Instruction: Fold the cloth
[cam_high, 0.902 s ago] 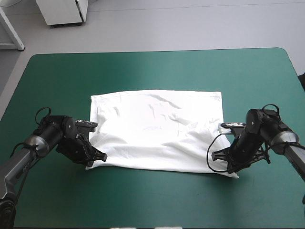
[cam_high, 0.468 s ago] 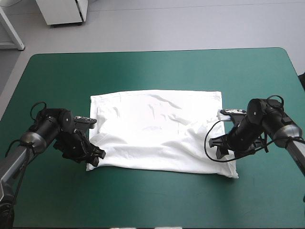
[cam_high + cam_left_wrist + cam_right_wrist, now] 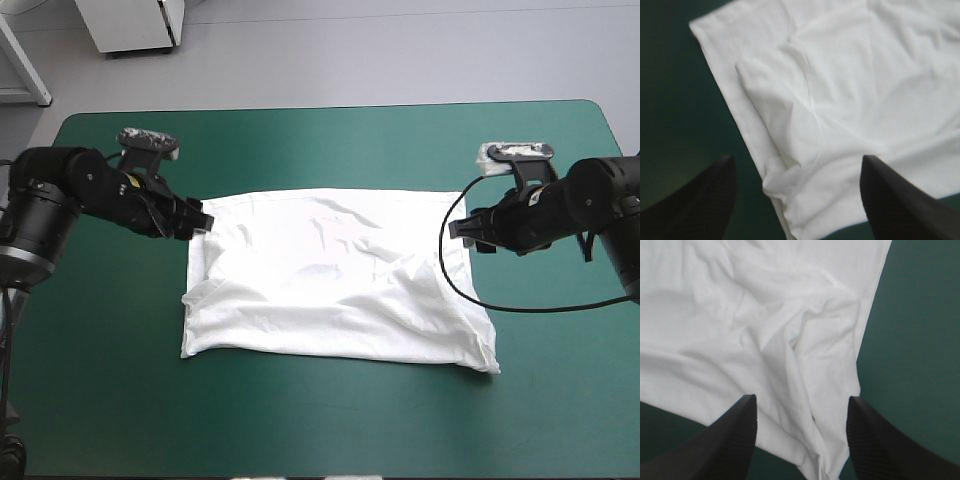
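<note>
The white T-shirt lies folded into a wrinkled rectangle at the table's middle, its near edge doubled over. My left gripper hovers open at the shirt's far left corner, holding nothing. In the left wrist view the open left gripper looks down on the T-shirt's left edge and a rumpled fold. My right gripper stands open by the shirt's far right corner, also holding nothing. Between the open right gripper's black fingers, the T-shirt shows its right edge lying on the cover.
The teal-green cover shows in a broad band around the T-shirt on every side, widest toward the left and right edges. Both arms reach in from the table's left and right sides.
Both grippers were shut on the shirt's near corners. They have opened, let go, and drawn back toward the shirt's far corners. The near edge now rests on the table.
</note>
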You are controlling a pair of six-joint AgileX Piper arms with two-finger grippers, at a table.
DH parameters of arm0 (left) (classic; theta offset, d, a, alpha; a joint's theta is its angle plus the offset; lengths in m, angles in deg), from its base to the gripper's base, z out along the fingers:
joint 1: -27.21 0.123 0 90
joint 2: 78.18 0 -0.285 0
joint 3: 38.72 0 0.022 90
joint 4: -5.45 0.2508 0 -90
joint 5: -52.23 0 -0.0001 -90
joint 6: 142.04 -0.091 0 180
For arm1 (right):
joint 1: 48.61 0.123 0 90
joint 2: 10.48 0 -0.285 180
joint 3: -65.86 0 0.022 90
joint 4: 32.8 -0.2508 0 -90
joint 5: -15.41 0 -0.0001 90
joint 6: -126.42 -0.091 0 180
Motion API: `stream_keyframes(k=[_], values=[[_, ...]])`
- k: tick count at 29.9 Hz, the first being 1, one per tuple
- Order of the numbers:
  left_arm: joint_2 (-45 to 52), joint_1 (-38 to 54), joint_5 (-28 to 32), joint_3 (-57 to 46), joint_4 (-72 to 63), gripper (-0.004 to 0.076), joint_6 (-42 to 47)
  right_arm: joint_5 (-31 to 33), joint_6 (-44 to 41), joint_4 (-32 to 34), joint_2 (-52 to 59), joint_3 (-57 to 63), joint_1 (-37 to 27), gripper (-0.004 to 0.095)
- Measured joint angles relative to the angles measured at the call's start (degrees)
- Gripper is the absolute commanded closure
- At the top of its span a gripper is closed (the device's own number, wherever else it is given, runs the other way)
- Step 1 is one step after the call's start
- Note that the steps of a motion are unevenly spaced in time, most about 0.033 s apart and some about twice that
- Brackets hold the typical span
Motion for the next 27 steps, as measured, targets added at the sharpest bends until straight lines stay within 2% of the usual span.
stream_keyframes(k=[6, 13, 22, 27], values=[[1.0, 0.0, -0.7, 7.9, 0.5, 0.0219, 0.0, 0.5, -0.4, 2.3, 3.0, -5.5, 0.0, 0.0415], [2.2, 0.0, -1.2, 5.2, 0.9, 0.0295, 0.4, 0.5, -0.6, 4.2, 3.2, -5.8, 0.0, 0.0421], [9.7, 0.0, -0.7, -17.6, 2.0, 0.0330, 3.9, 0.5, -0.6, 5.5, 3.2, -5.8, 0.0, 0.0465], [10.0, -1.1, 5.3, -29.1, 2.7, 0.0335, 6.1, 0.5, -0.6, 6.0, 3.2, -5.8, 0.0, 0.0466]])
